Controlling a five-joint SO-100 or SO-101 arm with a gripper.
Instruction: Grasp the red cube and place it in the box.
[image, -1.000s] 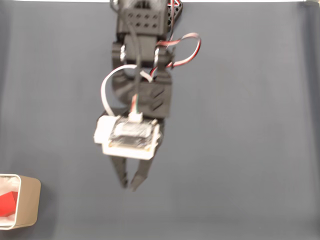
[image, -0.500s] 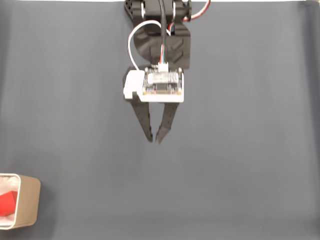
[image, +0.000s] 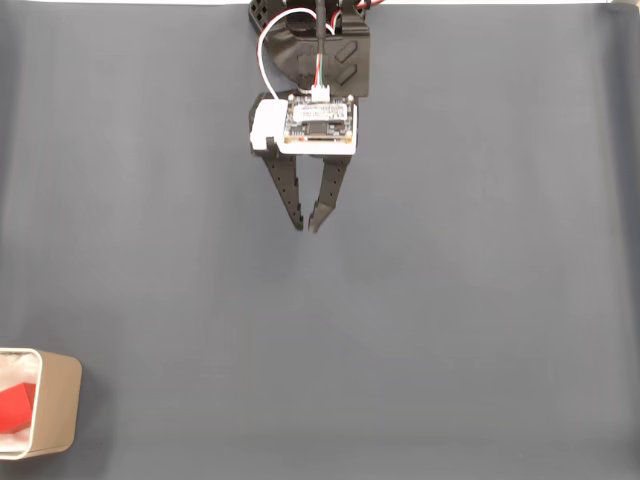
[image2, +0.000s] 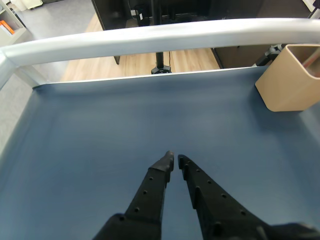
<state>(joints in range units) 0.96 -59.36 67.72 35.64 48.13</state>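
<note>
The red cube (image: 12, 408) lies inside the beige box (image: 60, 405) at the lower left corner of the fixed view. In the wrist view the box (image2: 290, 75) stands at the upper right; a sliver of red shows at its rim. My black gripper (image: 306, 227) hangs over the upper middle of the mat, far from the box. Its fingertips nearly touch, with nothing between them; the wrist view shows the gripper (image2: 175, 161) the same way.
A dark grey mat (image: 460, 320) covers the table. A metal rail (image2: 150, 37) runs along the mat's far edge in the wrist view, with wooden floor and dark furniture behind it.
The arm has drawn back toward the top of the fixed view, away from the box. The fingertips stay close together. The cube rests in the box throughout.
</note>
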